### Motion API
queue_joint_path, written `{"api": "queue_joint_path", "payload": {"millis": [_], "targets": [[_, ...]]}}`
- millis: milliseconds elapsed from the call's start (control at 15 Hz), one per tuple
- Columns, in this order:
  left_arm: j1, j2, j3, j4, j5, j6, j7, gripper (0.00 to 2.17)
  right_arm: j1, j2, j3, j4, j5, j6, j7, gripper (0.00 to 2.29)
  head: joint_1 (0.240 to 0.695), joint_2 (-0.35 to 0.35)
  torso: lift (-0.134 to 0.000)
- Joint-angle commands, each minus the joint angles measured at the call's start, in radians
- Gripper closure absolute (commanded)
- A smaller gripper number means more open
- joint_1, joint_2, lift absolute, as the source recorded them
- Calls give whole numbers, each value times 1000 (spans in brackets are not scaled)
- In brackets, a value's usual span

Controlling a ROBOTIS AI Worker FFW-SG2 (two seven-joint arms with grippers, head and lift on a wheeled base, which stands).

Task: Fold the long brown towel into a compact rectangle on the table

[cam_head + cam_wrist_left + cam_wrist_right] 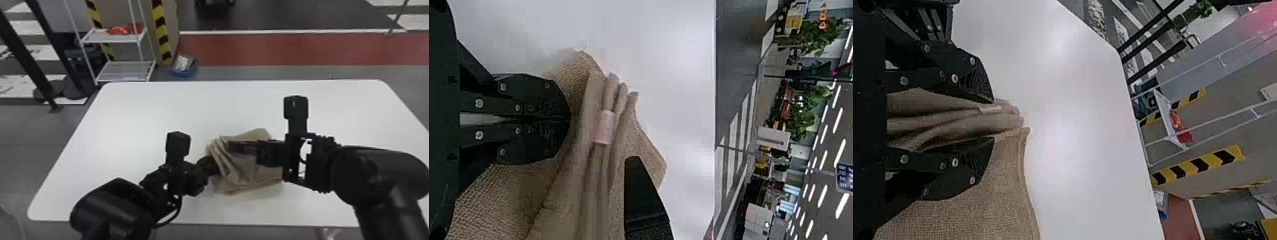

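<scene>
- While spread around bunched folds (943, 119), close right gripper (992, 120) evenly, then lift gently.
- Steady with left gripper (569, 119), pressed together at left wrist view's middle left.
- Smooth towel (247, 174), lower centre of head view, against table (137, 115).

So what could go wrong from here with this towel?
The right end effector stands open around raised folds of the brown towel; closing there might bunch them into creases. The left end effector, shut against the towel, could drag it askew. Sitting close together, the two might bump.
</scene>
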Motion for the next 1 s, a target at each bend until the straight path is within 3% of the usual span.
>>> {"api": "queue_joint_path", "payload": {"millis": [0,133,333,533,600,667,733,800,933], "targets": [[37,17,31,-74,7,2,-1,556,20,-4,-7,-19,-12,-7,3,66,695,55,-120],[68,29,57,-123,20,8,-4,198,44,-8,-24,-48,-32,-29,13,66,695,57,-120],[120,49,116,-194,27,8,-9,154,109,-27,-69,-136,-81,-29,16,66,695,71,-120],[154,71,206,-215,40,-11,-14,154,209,-94,-149,-271,-92,-72,97,151,695,78,-120],[157,75,215,-210,53,-63,-12,154,242,-113,-172,-306,-90,-102,146,404,695,79,-120],[172,80,243,-209,61,-106,-14,154,296,-123,-213,-343,-79,-133,195,815,695,80,-120],[174,83,260,-203,70,-109,-20,157,339,-125,-262,-363,-76,-121,237,1504,695,80,-120],[172,88,266,-194,76,-109,-23,157,356,-133,-307,-363,-79,-87,300,1905,695,77,-120],[174,88,264,-172,79,-170,-20,157,422,-139,-371,-367,-70,-62,392,2078,695,68,-120]]}}
